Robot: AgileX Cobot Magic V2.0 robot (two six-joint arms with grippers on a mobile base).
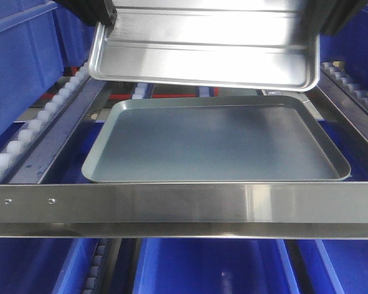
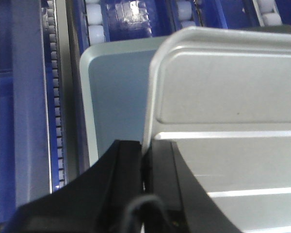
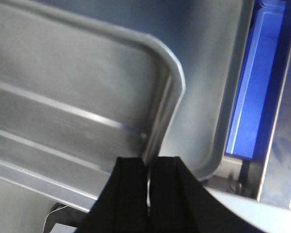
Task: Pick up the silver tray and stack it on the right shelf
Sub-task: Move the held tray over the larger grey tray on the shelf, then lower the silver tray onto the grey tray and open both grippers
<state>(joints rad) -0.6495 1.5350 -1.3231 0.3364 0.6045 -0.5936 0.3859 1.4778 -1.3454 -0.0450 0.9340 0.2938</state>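
Note:
The silver tray [image 1: 202, 58], shiny with two long raised ribs, hangs tilted above the right shelf [image 1: 184, 205], its near edge lower. My left gripper [image 1: 104, 15] is shut on its left rim and my right gripper [image 1: 322, 18] on its right rim. In the left wrist view the fingers of the left gripper [image 2: 145, 145] pinch the tray's [image 2: 233, 121] rim. In the right wrist view the right gripper [image 3: 153, 162] clamps the tray's [image 3: 77, 82] rim near a rounded corner.
A larger smooth grey tray [image 1: 214, 141] lies flat on the shelf right under the silver one, also seen in both wrist views [image 2: 116, 97] [image 3: 208, 97]. White roller rails [image 1: 37, 122] [image 1: 349, 86] run along both sides. Blue bins [image 1: 208, 266] [image 3: 254, 87] sit below and around.

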